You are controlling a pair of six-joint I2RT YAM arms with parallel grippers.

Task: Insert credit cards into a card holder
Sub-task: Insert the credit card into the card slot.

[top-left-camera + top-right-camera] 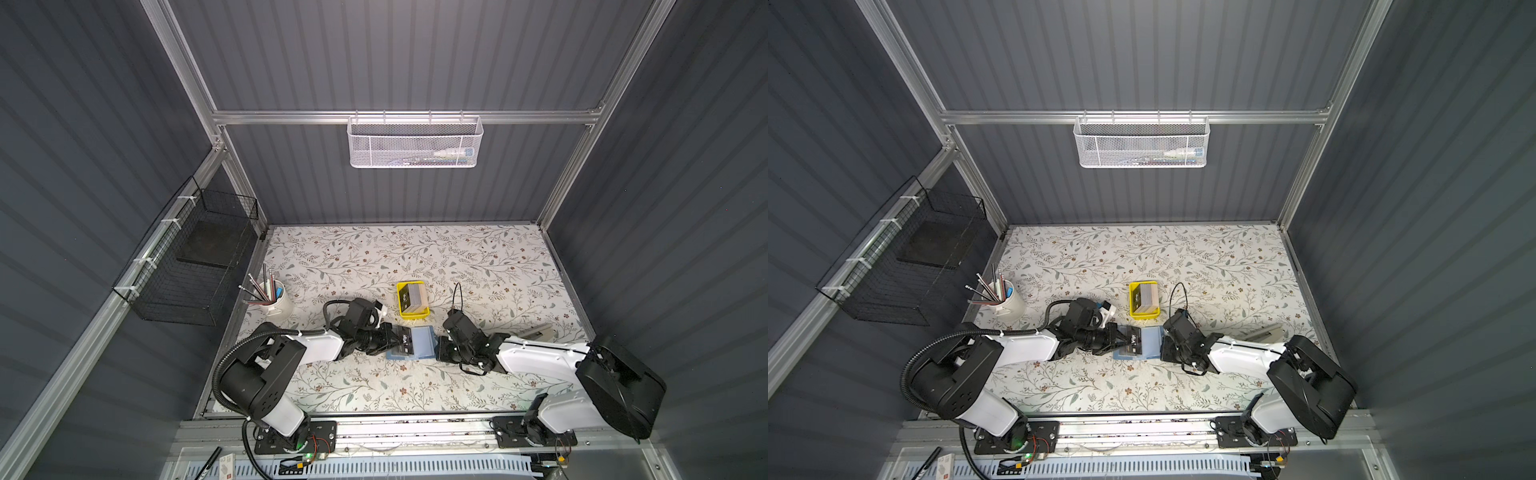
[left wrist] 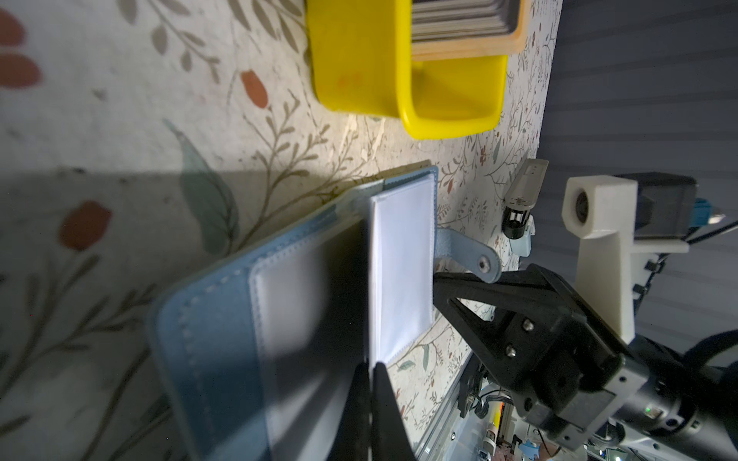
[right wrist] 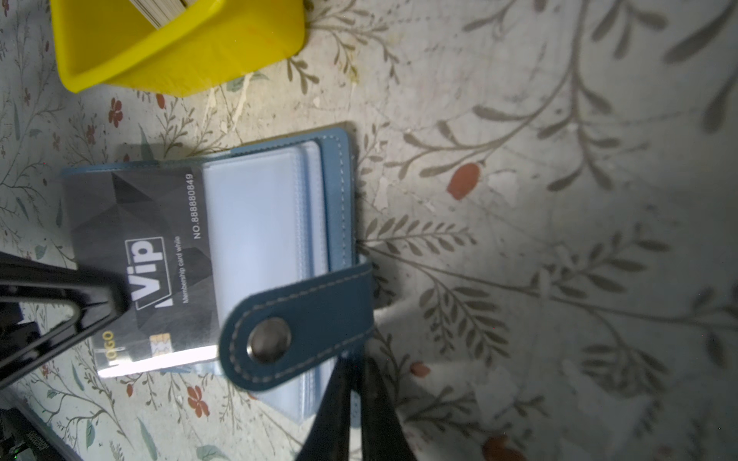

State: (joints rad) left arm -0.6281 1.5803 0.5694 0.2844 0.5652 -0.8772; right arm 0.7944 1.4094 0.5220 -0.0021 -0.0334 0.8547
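Left gripper (image 2: 370, 369): clamped on card (image 3: 135, 223) over left half of holder (image 3: 339, 191), near centre
Right gripper (image 3: 357, 383): pinching holder's right edge
Right wrist: VIP legible (left wrist: not visible)
Tray (image 1: 415, 314): cards (image 1: 413, 296) stacked, beyond holder

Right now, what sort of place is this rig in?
Likely an enclosed lab robot cell: grey panel walls on an aluminium frame, left arm and right arm bolted to a front rail, mesh basket hung on the frame.

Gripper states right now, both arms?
Left gripper: closed, holding a credit card.
Right gripper: closed on the edge of the card holder.
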